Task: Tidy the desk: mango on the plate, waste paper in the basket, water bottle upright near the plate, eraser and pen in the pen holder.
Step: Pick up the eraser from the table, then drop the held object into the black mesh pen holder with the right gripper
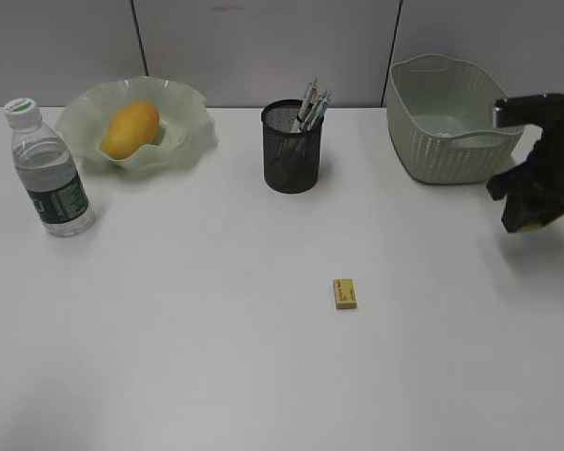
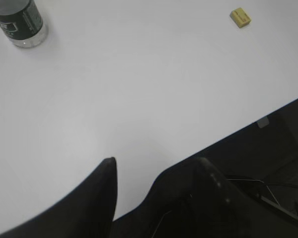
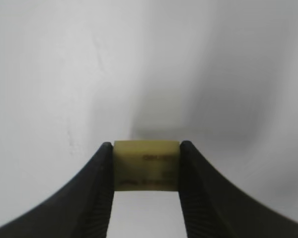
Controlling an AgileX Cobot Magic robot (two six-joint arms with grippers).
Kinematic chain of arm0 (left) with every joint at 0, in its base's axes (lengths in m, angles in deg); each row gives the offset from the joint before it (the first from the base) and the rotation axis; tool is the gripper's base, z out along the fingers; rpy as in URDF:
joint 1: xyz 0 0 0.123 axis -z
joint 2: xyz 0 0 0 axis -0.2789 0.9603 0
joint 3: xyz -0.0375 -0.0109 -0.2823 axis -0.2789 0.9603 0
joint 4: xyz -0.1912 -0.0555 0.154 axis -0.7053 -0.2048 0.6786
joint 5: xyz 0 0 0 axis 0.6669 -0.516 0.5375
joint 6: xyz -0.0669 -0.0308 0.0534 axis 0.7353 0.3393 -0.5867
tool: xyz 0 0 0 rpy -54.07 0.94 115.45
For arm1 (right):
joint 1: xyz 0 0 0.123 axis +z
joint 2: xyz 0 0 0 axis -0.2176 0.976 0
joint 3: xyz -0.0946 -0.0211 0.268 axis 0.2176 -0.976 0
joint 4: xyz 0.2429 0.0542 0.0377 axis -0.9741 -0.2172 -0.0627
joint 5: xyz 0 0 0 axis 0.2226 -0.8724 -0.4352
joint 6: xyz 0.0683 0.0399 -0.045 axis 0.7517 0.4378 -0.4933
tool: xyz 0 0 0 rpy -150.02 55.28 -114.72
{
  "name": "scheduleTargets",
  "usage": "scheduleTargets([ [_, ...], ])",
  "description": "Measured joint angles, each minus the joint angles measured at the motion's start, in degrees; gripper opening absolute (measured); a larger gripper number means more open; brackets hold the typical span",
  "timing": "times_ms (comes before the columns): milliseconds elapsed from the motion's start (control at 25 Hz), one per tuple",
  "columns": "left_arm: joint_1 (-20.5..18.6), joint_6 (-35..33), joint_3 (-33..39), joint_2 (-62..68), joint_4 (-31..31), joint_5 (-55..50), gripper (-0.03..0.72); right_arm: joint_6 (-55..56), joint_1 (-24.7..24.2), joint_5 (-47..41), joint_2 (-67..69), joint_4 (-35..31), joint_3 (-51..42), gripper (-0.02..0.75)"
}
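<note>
- Broadly, exterior view: mango point(image 1: 130, 129) lies on the plate point(image 1: 190, 141), water bottle point(image 1: 49, 171) stands upright beside it, and pens point(image 1: 312, 99) sit in the pen holder point(image 1: 291, 147), so those steps look done. Waste paper is not visible; the basket point(image 1: 451, 141) hides its floor. A loose eraser point(image 1: 345, 293) lies mid-desk point(image 1: 216, 357). The right gripper point(image 1: 536, 202) hangs low by the basket.
- Left wrist view: the left gripper point(image 2: 158, 163) is parted and empty over the desk edge, likely parked clear.
- Right wrist view: the right gripper point(image 3: 146, 148) is clamped on a second eraser point(image 3: 146, 171), squarely across its sides, probably for carrying to the holder.
</note>
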Motion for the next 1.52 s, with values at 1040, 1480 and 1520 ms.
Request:
scheduleTargets([
  [1040, 0.0, 0.0, 0.0, 0.0, 0.23, 0.71, 0.375, 7.22, 24.75, -5.84, 7.42, -3.5, 42.52, 0.314],
  [1480, 0.0, 0.0, 0.0, 0.0, 0.19, 1.27, 0.374, 7.36, 26.17, -0.68, 14.4, -4.22, 43.61, 0.314],
  [1520, 0.0, 0.0, 0.0, 0.0, 0.19, 1.27, 0.374, 7.41, 26.17, -0.56, 14.99, -3.65, 43.65, 0.314],
])
